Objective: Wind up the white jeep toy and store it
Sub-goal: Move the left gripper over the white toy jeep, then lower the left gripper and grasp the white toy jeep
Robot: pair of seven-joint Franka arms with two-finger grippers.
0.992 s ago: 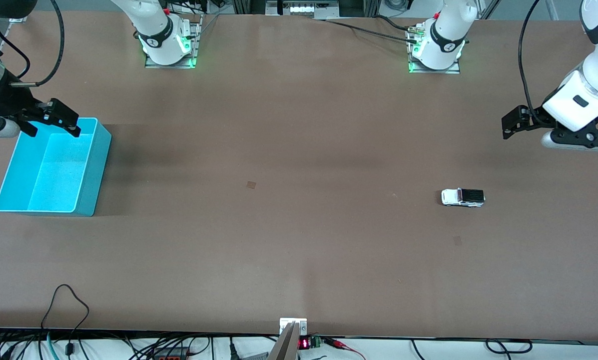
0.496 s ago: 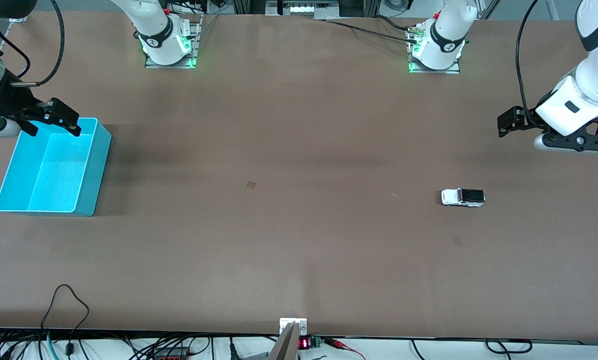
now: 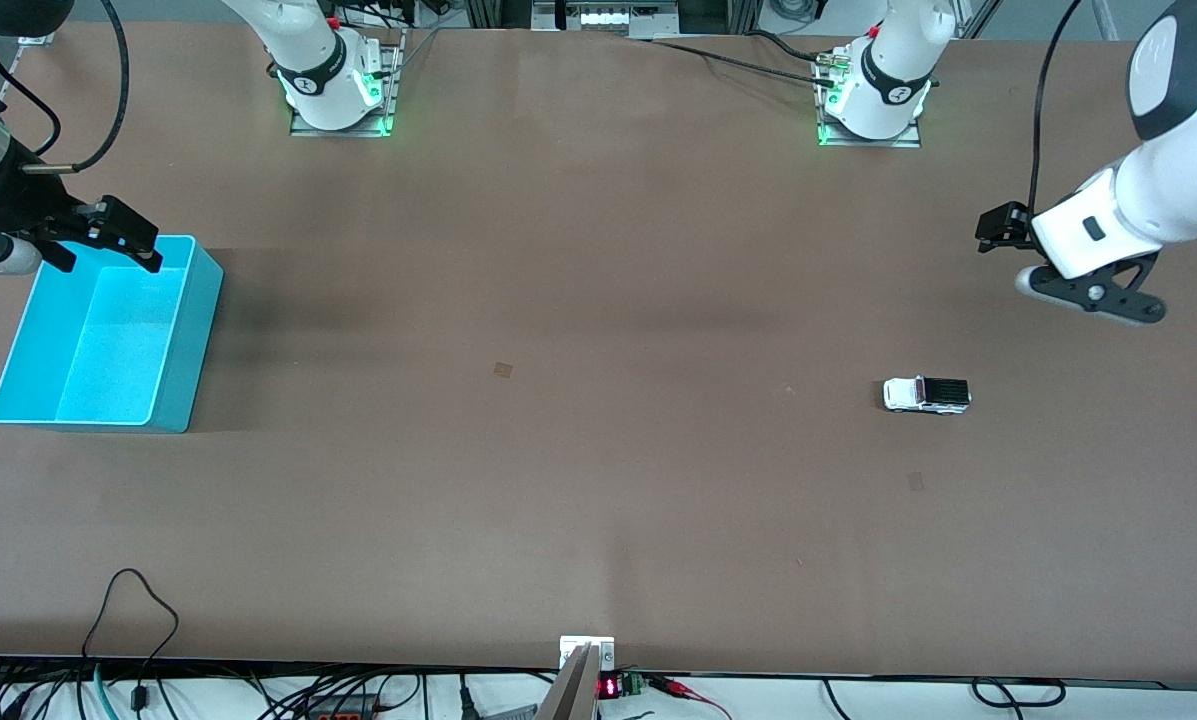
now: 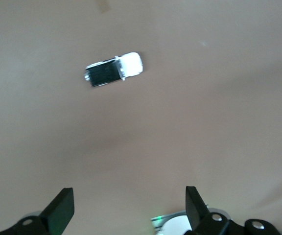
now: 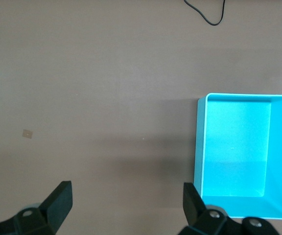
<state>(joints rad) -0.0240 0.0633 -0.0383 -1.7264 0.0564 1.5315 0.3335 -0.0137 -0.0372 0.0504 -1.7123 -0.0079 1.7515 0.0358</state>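
Note:
The white jeep toy (image 3: 926, 394), with its black rear panel, stands on the brown table toward the left arm's end. It also shows in the left wrist view (image 4: 114, 70). My left gripper (image 3: 1001, 228) is open and empty, up in the air over bare table near that end, apart from the jeep. In its own view the left gripper (image 4: 129, 211) has its jaws wide apart. The empty cyan bin (image 3: 108, 340) stands at the right arm's end. My right gripper (image 3: 103, 250) is open and empty over the bin's rim nearest the bases. The right wrist view shows the right gripper (image 5: 126, 205) and the bin (image 5: 200, 147).
Two small tape squares (image 3: 502, 369) (image 3: 915, 481) lie flat on the table. The arm bases (image 3: 338, 95) (image 3: 873, 100) stand along the edge farthest from the front camera. A black cable loop (image 3: 138, 600) lies near the front edge.
My left arm has swung, carrying its gripper a little toward the right arm's end and toward the bases. The jeep, the bin and the right arm have not moved.

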